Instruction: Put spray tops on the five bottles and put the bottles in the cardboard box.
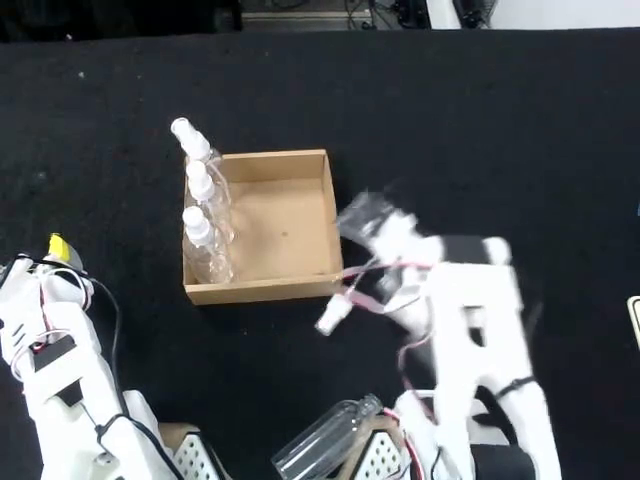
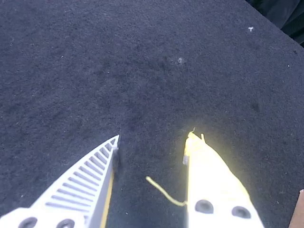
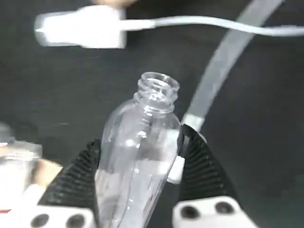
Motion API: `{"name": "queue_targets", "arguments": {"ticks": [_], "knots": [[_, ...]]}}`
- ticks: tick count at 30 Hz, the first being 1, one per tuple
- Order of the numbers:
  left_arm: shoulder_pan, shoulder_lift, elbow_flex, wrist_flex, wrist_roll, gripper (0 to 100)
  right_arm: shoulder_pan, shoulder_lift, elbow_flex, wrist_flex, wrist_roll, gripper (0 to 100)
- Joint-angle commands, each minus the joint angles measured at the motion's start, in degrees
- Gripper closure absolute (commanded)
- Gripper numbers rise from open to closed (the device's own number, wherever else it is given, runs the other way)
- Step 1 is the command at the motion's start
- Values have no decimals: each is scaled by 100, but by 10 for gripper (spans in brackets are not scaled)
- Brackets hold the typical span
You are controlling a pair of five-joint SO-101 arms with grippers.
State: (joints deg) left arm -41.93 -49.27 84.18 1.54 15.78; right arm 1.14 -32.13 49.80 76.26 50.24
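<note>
Cardboard box (image 1: 262, 290) holds three capped bottles (image 1: 207, 240) ranged along one wall, leaving room for more. Left gripper (image 2: 153, 137) hangs spread over black cloth (image 2: 142, 57). Right gripper (image 3: 141, 137) clamps something thin near an uncapped bottle (image 3: 145, 118), neck outward toward a spray top (image 3: 80, 29).

Black felt-like table cover (image 1: 500, 120); dark tangled cables (image 1: 370, 12) beyond its far edge; pale flat object (image 1: 634, 322) at its right edge.

**One spread, one gripping**

The left arm (image 1: 55, 360) lies at eight o'clock, the left gripper (image 2: 153, 137) pointing toward twelve, jaws spread. The right arm (image 1: 470, 330) stands at five o'clock; the right gripper (image 3: 141, 137) pinches something thin (image 3: 147, 114).
</note>
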Motion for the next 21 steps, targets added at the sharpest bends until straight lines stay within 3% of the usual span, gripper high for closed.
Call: {"name": "queue_targets", "arguments": {"ticks": [1, 7, 13, 19, 21], "knots": [[13, -88, -119, -123, -9, 803, 1503, 40, -1112, -88, 791, 988], [13, -88, -119, -123, -9, 803, 2936, 470, -954, -1600, 976, 988], [22, -88, -119, -123, -9, 803, 3604, 1982, -1279, -2101, 730, 967], [22, -88, -119, -123, -9, 803, 3710, 3046, -2185, -1451, 352, 698], [22, -88, -119, -123, -9, 803, 3684, 3213, -2563, -993, 316, 665]]}}
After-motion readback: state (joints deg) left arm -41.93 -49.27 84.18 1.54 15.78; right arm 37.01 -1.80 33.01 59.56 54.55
